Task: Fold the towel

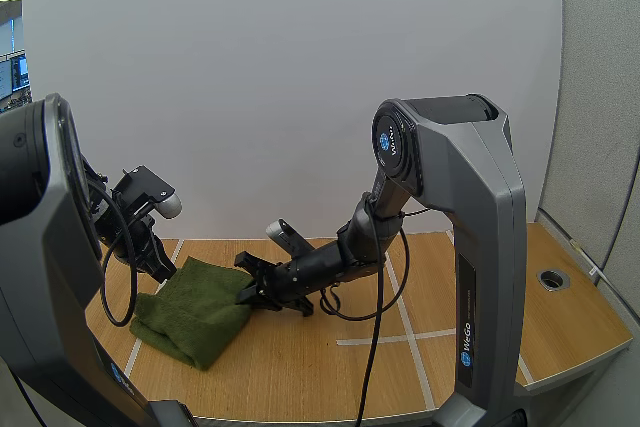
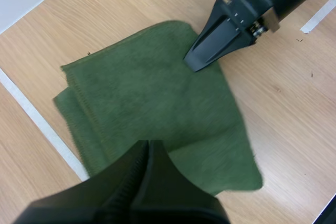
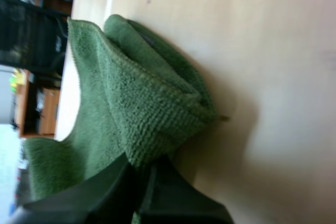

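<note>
Left hand [image 1: 160,265] clenched on nothing, hovering over towel's back-left edge. Green towel [image 1: 195,315] lies on left part of desk [image 1: 320,367], already doubled, so looks mid-fold. Right hand [image 1: 248,292] pinching towel's right edge. Next move probably: carry towel rightward, line up, let go.

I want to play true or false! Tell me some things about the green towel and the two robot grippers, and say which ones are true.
1. The towel is green and lies on a wooden table. True.
2. The left gripper is holding the towel. False: its fingers lie together on nothing, above the towel.
3. The towel is spread out in one flat layer. False: it is folded over, and stacked layers show along its edge.
4. The right gripper has its tips at the towel's edge. True: in the right wrist view they pinch a fold of it.
5. Both grippers are close to the towel. True.
</note>
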Controlling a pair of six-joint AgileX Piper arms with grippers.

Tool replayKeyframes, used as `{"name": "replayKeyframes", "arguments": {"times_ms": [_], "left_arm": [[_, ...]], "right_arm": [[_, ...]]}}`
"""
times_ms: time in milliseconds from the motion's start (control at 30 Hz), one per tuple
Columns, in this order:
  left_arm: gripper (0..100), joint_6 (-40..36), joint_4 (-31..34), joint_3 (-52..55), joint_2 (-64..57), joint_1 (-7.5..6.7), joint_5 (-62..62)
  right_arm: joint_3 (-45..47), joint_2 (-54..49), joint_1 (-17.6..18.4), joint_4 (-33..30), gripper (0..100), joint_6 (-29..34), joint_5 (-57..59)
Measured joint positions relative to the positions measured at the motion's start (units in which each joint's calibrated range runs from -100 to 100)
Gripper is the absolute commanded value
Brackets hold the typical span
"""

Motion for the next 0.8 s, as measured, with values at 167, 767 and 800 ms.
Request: {"name": "replayKeyframes", "arguments": {"times_ms": [167,767,800], "left_arm": [[0,0.0,0.0,0.0,0.0,0.00,0.0],[0,0.0,-1.0,0.0,0.0,0.00,0.0],[0,0.0,-1.3,0.0,0.0,0.00,0.0]], "right_arm": [[0.1,-1.7,-2.1,-5.9,0,0.0,0.6],[-4.1,-11.7,-20.7,-45.2,0,4.1,11.2],[-5.1,-11.7,-21.0,-46.0,0,4.1,11.3]]}}
